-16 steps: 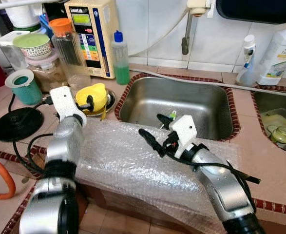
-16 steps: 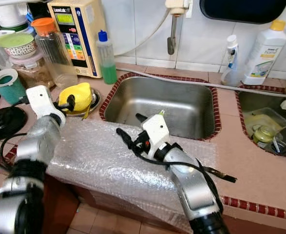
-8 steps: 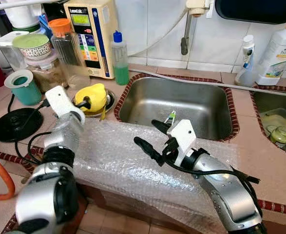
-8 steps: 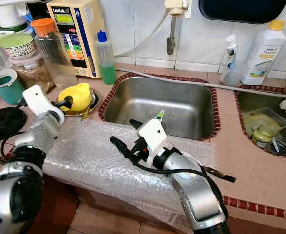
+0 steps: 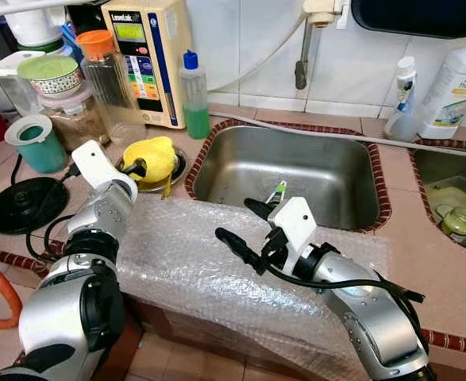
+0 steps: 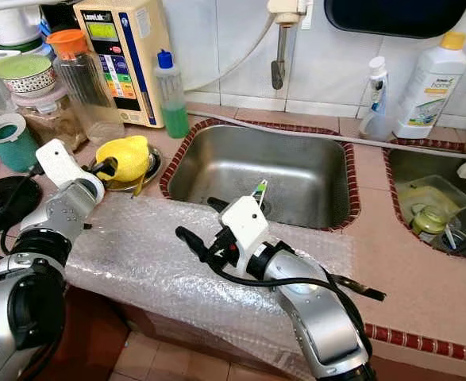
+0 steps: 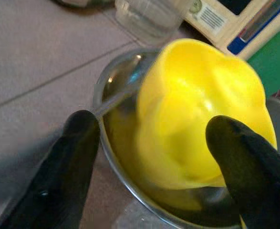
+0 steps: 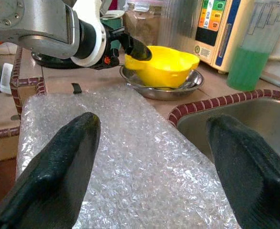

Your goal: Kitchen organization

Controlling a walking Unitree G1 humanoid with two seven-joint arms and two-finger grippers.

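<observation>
My left tool (image 5: 140,167) stands at the yellow cup (image 5: 155,157), which lies directly ahead of it, toward the back edge of the desk (image 5: 423,238). In the left wrist view my two fingers (image 7: 63,176) are spread wide, one to each side of the cup, and the rim fills the gap between them. I cannot confirm contact; I judge the fingers just beside the cup wall, not yet pressing it.

The yellow cup sits in a shallow steel dish (image 5: 174,168), just beside the left rim of the sink (image 5: 288,171) and in front of the green soap bottle (image 5: 194,95). It is tilted, mouth turned roughly toward my left tool. It is bright yellow plastic with a lobed, wavy rim; I judge it light and easily tipped.

My left tool is plainly the nearer. My right tool (image 5: 244,230) hovers over the bubble wrap (image 5: 193,262) on the front edge of the desk, fingers spread and holding nothing, well apart from the cup.

The coming move, as I judge it, needs only a short closing on the cup wall.
</observation>
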